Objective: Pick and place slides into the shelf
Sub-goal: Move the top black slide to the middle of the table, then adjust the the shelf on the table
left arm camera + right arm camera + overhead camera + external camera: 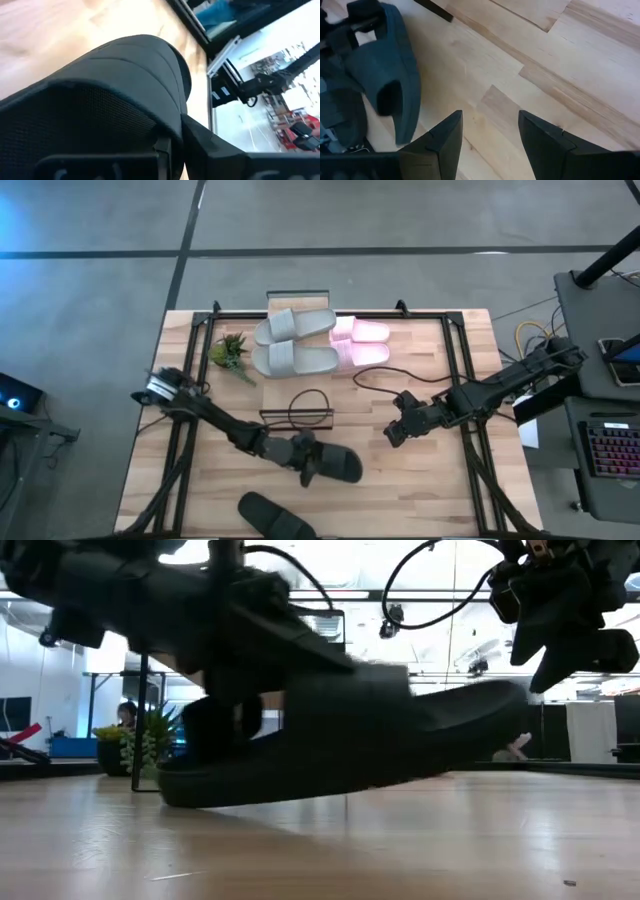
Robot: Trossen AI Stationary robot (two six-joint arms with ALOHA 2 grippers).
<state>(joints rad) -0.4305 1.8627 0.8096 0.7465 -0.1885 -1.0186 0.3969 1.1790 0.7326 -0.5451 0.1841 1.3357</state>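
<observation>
The left arm is stretched low across the desk (420,500) from its left edge toward the middle. Its end effector (305,456) is pinched on the strap of a black slide (335,463), seen from the high view. In the low view this black slide is tilted, with one end touching the desk and the other end lifted. A second black slide (275,515) lies flat near the front edge of the desk, apart from the first one.

At the back of the desk, two grey slides (293,341) are set side by side. Two pink slides (362,343) are just beside them on the right, partly tucked under them. A small green plant (229,352) stands to the left of the grey pair. A thin black wire frame (297,414) is seen in the middle of the desk; whether this is the shelf cannot be told.

The right arm is reached in from the right side and bent down toward the middle. Its end effector (487,137) is partly open with nothing between the fingers (445,137), and it hangs above bare wood.
</observation>
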